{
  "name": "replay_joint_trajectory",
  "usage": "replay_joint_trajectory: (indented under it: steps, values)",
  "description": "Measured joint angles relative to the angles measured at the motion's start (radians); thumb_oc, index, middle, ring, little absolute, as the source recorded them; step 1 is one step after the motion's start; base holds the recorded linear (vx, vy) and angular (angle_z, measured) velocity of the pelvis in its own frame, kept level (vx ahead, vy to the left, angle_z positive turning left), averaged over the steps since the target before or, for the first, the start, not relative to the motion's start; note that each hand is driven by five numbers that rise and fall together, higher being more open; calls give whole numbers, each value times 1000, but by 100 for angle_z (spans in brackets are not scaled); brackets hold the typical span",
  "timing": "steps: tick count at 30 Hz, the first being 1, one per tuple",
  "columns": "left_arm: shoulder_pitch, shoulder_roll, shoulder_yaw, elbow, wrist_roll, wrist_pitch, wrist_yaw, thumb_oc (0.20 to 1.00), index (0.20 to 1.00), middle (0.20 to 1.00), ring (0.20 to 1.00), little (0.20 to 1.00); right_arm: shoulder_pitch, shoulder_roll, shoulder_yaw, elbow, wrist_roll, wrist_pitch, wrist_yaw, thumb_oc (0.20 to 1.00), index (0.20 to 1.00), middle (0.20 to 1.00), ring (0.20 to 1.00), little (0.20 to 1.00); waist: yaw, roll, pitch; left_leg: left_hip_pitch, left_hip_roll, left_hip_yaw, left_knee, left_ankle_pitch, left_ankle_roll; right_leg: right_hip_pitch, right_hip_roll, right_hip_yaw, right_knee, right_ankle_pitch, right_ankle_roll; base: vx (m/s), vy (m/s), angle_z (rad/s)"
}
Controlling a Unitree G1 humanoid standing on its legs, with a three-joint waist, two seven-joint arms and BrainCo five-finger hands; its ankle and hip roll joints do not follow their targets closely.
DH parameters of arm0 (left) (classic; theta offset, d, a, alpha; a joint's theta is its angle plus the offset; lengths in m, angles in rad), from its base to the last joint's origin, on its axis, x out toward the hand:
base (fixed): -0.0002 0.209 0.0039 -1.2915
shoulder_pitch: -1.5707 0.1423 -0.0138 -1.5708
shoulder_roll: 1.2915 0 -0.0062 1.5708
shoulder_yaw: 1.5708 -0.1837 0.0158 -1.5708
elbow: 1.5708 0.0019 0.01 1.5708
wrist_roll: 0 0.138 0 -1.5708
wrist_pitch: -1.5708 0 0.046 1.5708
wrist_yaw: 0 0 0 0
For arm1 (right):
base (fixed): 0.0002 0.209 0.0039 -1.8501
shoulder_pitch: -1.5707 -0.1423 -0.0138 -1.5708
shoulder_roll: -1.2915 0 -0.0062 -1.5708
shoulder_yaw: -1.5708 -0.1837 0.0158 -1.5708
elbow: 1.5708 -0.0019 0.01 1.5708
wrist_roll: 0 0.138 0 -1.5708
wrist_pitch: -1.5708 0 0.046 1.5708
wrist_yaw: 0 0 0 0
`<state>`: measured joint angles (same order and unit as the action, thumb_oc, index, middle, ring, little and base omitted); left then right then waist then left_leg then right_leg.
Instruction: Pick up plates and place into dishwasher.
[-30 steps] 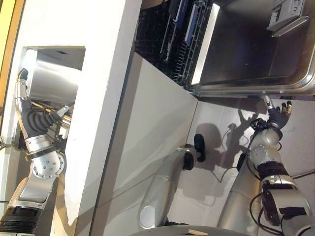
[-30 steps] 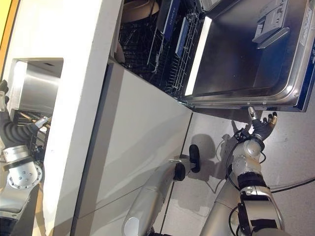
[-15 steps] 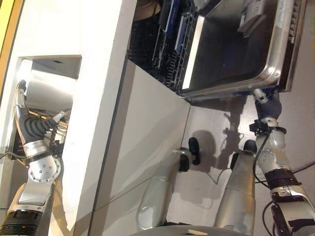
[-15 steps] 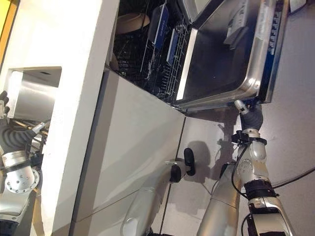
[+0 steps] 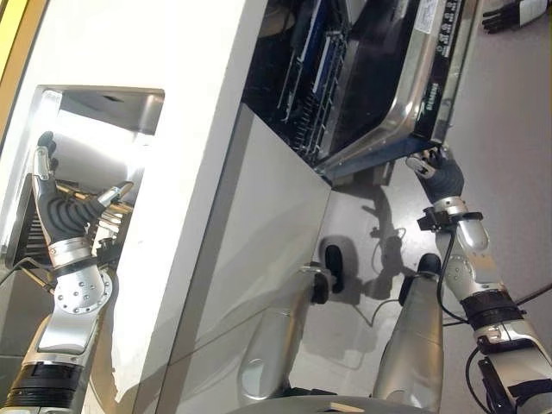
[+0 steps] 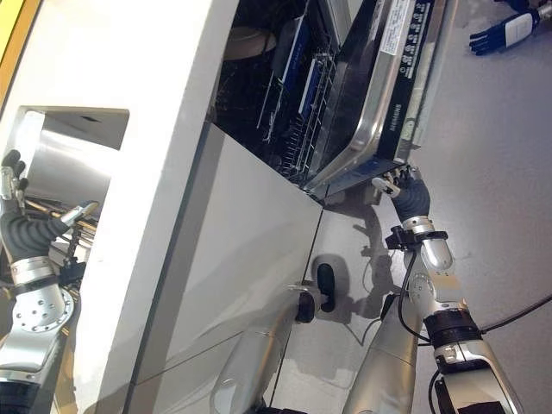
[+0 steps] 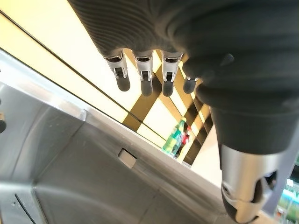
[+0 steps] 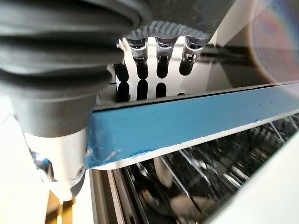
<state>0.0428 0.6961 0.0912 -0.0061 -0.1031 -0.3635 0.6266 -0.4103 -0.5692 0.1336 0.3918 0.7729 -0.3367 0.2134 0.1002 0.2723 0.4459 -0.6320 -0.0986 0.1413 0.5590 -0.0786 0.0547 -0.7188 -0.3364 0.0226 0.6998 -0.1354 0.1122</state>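
The dishwasher door [image 6: 379, 95] stands part-way up, its steel inner face turned toward the racks [image 6: 289, 95], where a pale plate [image 6: 246, 41] and some blue-edged items sit between the wires; no plate is in either hand. The right hand [image 6: 404, 185] is under the door's lower outer edge, fingers straight and laid against the underside of that edge, thumb below it; the right wrist view shows the fingertips [image 8: 161, 70] on the door's bright face just past its blue edge [image 8: 196, 123]. Not clamped, more a flat push. The left hand [image 5: 62, 211] is well apart from the dishwasher, held up over the steel sink [image 5: 103, 151] set in the white bench [image 5: 198, 129], fingers straight and spread, holding nothing. Judgement: loading looks finished or paused, and the step in hand is closing the door. The relation that matters: the door's free edge lies directly above the right hand and its long axis runs across the fingers, so the right arm, much the nearer, would push upward and toward the racks. Risk: fingers slipping off the edge.
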Motion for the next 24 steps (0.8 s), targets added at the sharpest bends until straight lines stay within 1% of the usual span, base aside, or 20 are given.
replay_joint_trajectory:
  steps: [2, 4, 7, 8, 9, 10, 12, 13, 15, 16, 18, 21, 24]
  values:
    - [1, -28, -9, -13, -1, -5, -14, 1000, 1000, 1000, 1000, 1000, 1, 0, 9, 0, -14, 28, 2, 1000, 1000, 1000, 1000, 1000, 5, -8, 6, 50, -9, -21, -31, 7, 0, 66, -12, -31, -30, -1, 1, 130, 129, 28]
    - [4, -48, -21, -14, -11, -8, -27, 1000, 1000, 1000, 1000, 1000, 1, -2, 19, 1, -16, 55, 2, 1000, 1000, 1000, 1000, 1000, 14, -10, 8, 98, -16, -45, -63, 16, 1, 134, -19, -65, -65, -1, 1, 147, 91, 33]
    - [14, -66, -23, -17, -11, -14, -50, 1000, 1000, 1000, 1000, 1000, 4, -2, 25, 1, -16, 85, 1, 1000, 1000, 1000, 1000, 1000, 49, -12, 8, 172, -34, -97, -118, 33, -6, 245, -38, -136, -112, -4, 5, 135, 27, 50]
    - [17, -66, -21, -18, -11, -16, -55, 1000, 1000, 1000, 1000, 1000, 4, -3, 26, 1, -16, 85, -1, 1000, 1000, 1000, 1000, 1000, 65, -13, 9, 193, -36, -108, -135, 39, -7, 276, -45, -162, -127, -6, 7, 130, -56, 58]
    - [17, -64, -20, -18, -11, -16, -58, 1000, 1000, 1000, 1000, 1000, 3, -3, 19, -11, -16, 72, 2, 1000, 1000, 1000, 1000, 1000, 75, -14, 10, 204, -37, -116, -148, 44, -5, 296, -50, -180, -132, -11, 9, 142, -90, 55]
    - [31, -69, -18, -18, -11, -16, -68, 1000, 1000, 1000, 1000, 1000, -2, -7, 17, -46, -16, 66, -1, 1000, 1000, 1000, 1000, 1000, 100, -16, 11, 220, -43, -141, -162, 48, -10, 326, -53, -205, -140, -16, 15, 160, -111, 63]
    - [28, -70, -13, -19, -10, -20, -90, 1000, 1000, 1000, 1000, 1000, -2, 11, 29, -43, -17, 66, -5, 1000, 1000, 1000, 1000, 1000, 121, -24, 16, 262, -44, -183, -190, 58, -17, 413, -53, -272, -184, -23, 18, 170, -180, 76]
    - [26, -76, 7, -21, -10, -25, -105, 1000, 1000, 1000, 1000, 1000, 15, 27, 23, -43, -17, 57, -25, 1000, 1000, 1000, 1000, 1000, 140, -38, 20, 288, -44, -211, -208, 61, -23, 463, -49, -310, -205, -28, 23, 187, -216, 77]
    - [59, -77, 52, -19, -10, -36, -120, 1000, 1000, 1000, 1000, 1000, 81, 62, 19, -44, -16, 24, -52, 1000, 1000, 1000, 1000, 1000, 148, -86, 14, 325, -40, -256, -239, 65, -33, 541, -33, -368, -257, -30, 26, 190, -167, 64]
    - [51, -77, 57, -18, -8, -36, -138, 1000, 1000, 1000, 1000, 1000, 113, 68, 19, -44, -16, 19, -66, 1000, 1000, 1000, 1000, 1000, 161, -104, 9, 346, -38, -276, -250, 64, -38, 583, -20, -394, -287, -29, 27, 229, -117, 50]
    - [48, -67, 72, -21, -7, -44, -168, 1000, 1000, 1000, 1000, 1000, 163, 97, 22, -44, -16, 17, -97, 1000, 1000, 1000, 1000, 1000, 171, -143, -10, 366, -37, -294, -261, 64, -45, 637, 0, -419, -331, -30, 28, 227, -56, 44]
    - [18, -68, 92, -21, 12, -47, -218, 1000, 1000, 1000, 1000, 1000, 222, 146, 18, -47, -16, 15, -163, 1000, 1000, 1000, 1000, 1000, 182, -169, -23, 410, -35, -316, -271, 53, -52, 723, 24, -440, -385, -33, 31, 233, 12, 38]
    - [14, -68, 94, -21, 13, -55, -252, 1000, 1000, 1000, 1000, 1000, 266, 178, 23, -48, -18, 16, -206, 1000, 1000, 1000, 1000, 1000, 189, -196, -54, 429, -42, -340, -270, 41, -49, 757, 29, -439, -390, -50, 30, 87, -15, 29]
